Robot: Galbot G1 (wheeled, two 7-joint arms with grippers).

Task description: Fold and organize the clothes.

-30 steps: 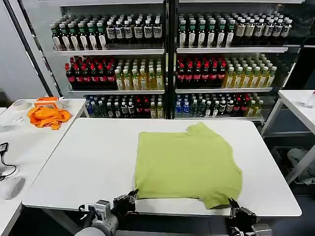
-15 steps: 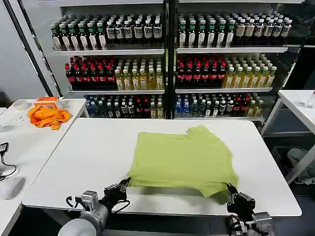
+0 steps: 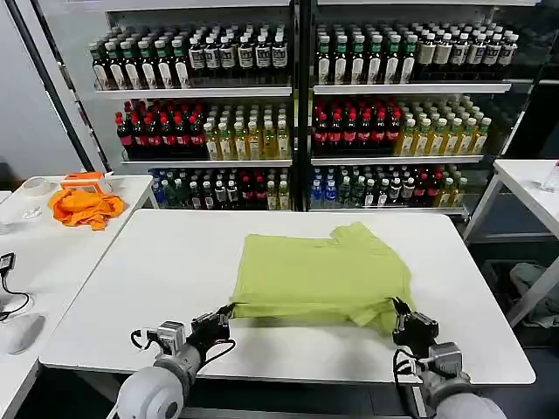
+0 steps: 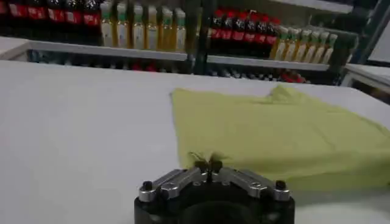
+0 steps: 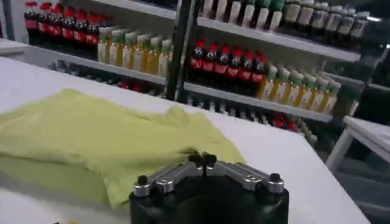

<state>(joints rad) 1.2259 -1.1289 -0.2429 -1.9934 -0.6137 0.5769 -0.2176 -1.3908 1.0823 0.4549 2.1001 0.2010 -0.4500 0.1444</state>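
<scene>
Lime T-shirt (image 3: 319, 275) on white table (image 3: 157, 288), centre-right, near edge lifted and doubling over toward the far side, sleeve poking up at far edge. No lettering showing on the upward face. Left gripper (image 3: 225, 316) at near-left corner of shirt, fingers pinched together on the hem; in left wrist view fingertips (image 4: 207, 165) meet with a bit of fabric between them. Right gripper (image 3: 400, 312) at near-right corner, likewise clamped on cloth; right wrist view shows tips (image 5: 202, 159) closed, shirt (image 5: 103, 143) draped just beside and under them. Both corners raised off tabletop, fold sagging between the two. Far half of shirt (image 4: 286, 134) flat on table. Orange cloth (image 3: 86, 208) bunched on side table (image 3: 131, 188) at left, well apart. Shelves of bottles (image 3: 297, 113) behind.
</scene>
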